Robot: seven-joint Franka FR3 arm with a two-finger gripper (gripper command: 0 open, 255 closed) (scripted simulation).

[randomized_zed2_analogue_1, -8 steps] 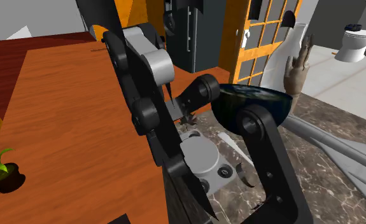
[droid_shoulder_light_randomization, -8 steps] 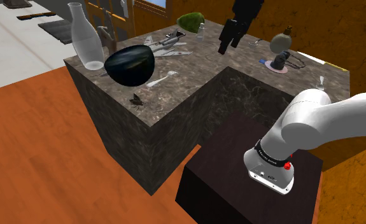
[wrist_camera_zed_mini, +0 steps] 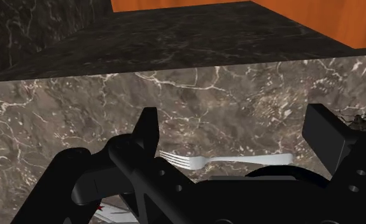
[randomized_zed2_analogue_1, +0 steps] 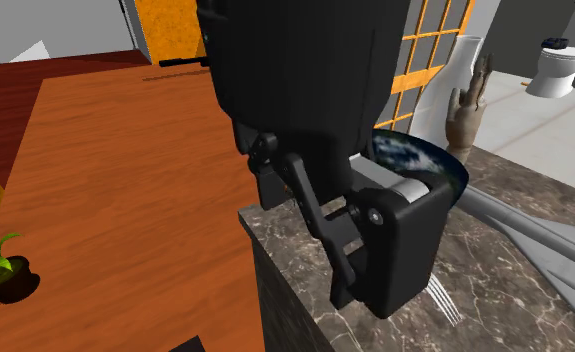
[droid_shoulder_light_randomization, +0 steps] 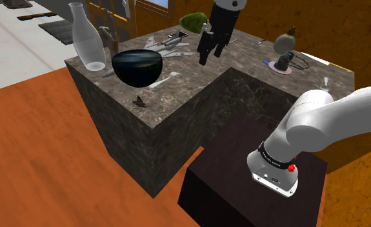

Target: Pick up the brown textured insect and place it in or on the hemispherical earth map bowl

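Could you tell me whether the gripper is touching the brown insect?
Apart. In the shoulder view the gripper hangs above the far side of the counter, while the insect lies near its front edge, well clear of it.

Flat, even light, sharp throughout; the marble counter (droid_shoulder_light_randomization: 197, 71) reads dim, the orange floor (droid_shoulder_light_randomization: 48, 161) bright.

The dark marble worktop (droid_shoulder_light_randomization: 190, 71) carries 1 clear bottle (droid_shoulder_light_randomization: 86, 35), 1 dark globe bowl (droid_shoulder_light_randomization: 137, 66), 1 white fork (droid_shoulder_light_randomization: 164, 80), 1 model jet (droid_shoulder_light_randomization: 166, 44) and 1 small dark insect (droid_shoulder_light_randomization: 139, 101) near its front edge.
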